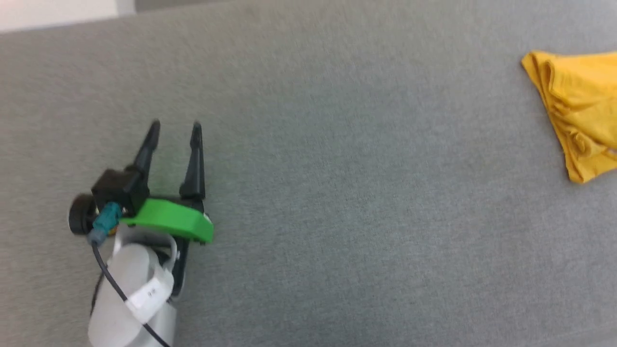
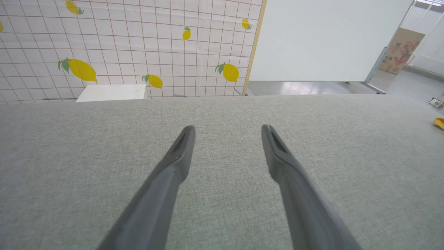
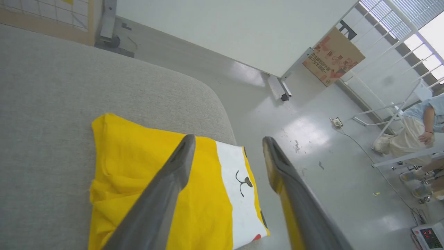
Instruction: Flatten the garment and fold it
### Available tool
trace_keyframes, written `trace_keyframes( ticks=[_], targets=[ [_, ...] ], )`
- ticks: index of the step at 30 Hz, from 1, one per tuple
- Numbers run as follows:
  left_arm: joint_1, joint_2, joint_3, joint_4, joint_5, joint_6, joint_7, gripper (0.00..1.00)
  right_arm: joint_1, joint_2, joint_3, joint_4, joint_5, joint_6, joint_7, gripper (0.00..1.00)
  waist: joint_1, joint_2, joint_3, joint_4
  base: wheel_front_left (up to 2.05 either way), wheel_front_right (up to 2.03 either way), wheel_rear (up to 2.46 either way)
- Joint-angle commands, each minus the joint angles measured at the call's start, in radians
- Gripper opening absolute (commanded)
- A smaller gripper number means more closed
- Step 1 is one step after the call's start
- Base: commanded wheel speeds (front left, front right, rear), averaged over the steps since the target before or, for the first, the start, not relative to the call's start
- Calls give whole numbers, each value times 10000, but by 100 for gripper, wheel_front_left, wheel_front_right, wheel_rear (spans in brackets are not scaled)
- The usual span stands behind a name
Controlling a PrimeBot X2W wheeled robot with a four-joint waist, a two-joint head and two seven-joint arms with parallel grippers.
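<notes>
The garment [image 1: 581, 108] is a bright yellow T-shirt lying bunched at the right edge of the grey padded table [image 1: 337, 193]. In the right wrist view the garment [image 3: 138, 180] lies folded near the table's corner, showing a white patch with thin black lines and a red dot. My right gripper [image 3: 227, 140] hovers above it, open, nothing between its fingers. My left gripper [image 1: 174, 126] stands open over bare table at the left, far from the cloth. Its fingers [image 2: 180, 152] are spread wide and hold nothing. A small bit of the yellow garment [image 2: 440, 123] shows at the far right.
The table's rounded corner [image 3: 218, 104] drops to a glossy floor [image 3: 312, 146]. A person [image 3: 416, 128] sits at the far right by white railings. A lemon-patterned tiled wall [image 2: 121, 48] and a white box [image 2: 111, 93] stand beyond the table's far edge.
</notes>
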Motion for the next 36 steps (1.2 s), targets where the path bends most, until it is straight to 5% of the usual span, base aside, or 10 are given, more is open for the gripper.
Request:
trace_keyframes(
  ticks=[1, 10, 18, 36],
  targets=[
    [185, -53, 28, 107, -125, 72, -80, 100, 367, 218, 90, -326, 389, -19, -153, 100, 0, -1, -1168, 628, 0, 0, 0],
    [849, -354, -9, 500, -423, 151, -169, 100, 3238, 1276, 291, -3992, 2875, -19, -204, 100, 0, -1, -2364, 1400, 0, 0, 0],
    [1269, -540, -56, 536, -533, 166, -179, 100, 5348, 2424, 499, -6542, 3406, -19, 107, 100, 0, -1, -2925, 1929, 0, 0, 0],
    [1897, -697, -354, 855, -757, 217, -181, 100, 7532, 4052, 954, -7405, 2283, -19, -237, 100, 0, -1, -3490, 2477, 0, 0, 0]
  ],
)
